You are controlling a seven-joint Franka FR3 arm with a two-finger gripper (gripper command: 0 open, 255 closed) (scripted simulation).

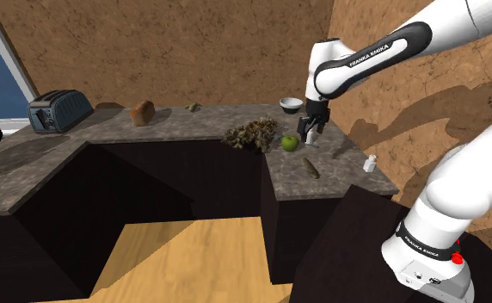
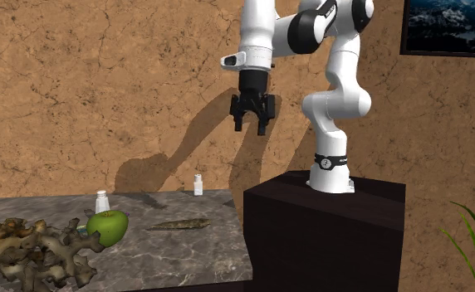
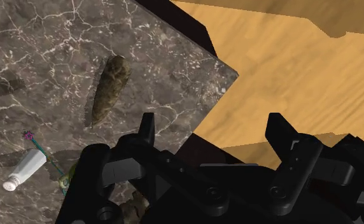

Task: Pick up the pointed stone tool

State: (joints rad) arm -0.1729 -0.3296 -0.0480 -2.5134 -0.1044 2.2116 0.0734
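The stone tool (image 1: 310,167), a long brownish piece tapering to a point, lies flat on the grey marbled counter (image 1: 107,142) near its corner by the dark stand (image 2: 323,224). The white arm (image 2: 335,108) holds its black gripper (image 2: 251,127) high above the counter, fingers spread wide and grasping nothing.

From the hand's own camera the stone tool (image 3: 109,89) sits ahead of the open gripper (image 3: 211,127), close to the counter's edge, with wooden floor (image 3: 289,70) beyond.

The shoulder view takes in a tangle of dry roots (image 1: 251,134), a toaster (image 1: 59,110) and a loaf (image 1: 143,112) farther along the counter. The second exterior view adds a framed picture (image 2: 452,25) on the wall.

A green apple (image 2: 107,226) rests near the tool's pointed end, apart from it, and a small white bottle (image 3: 27,168) stands close by.
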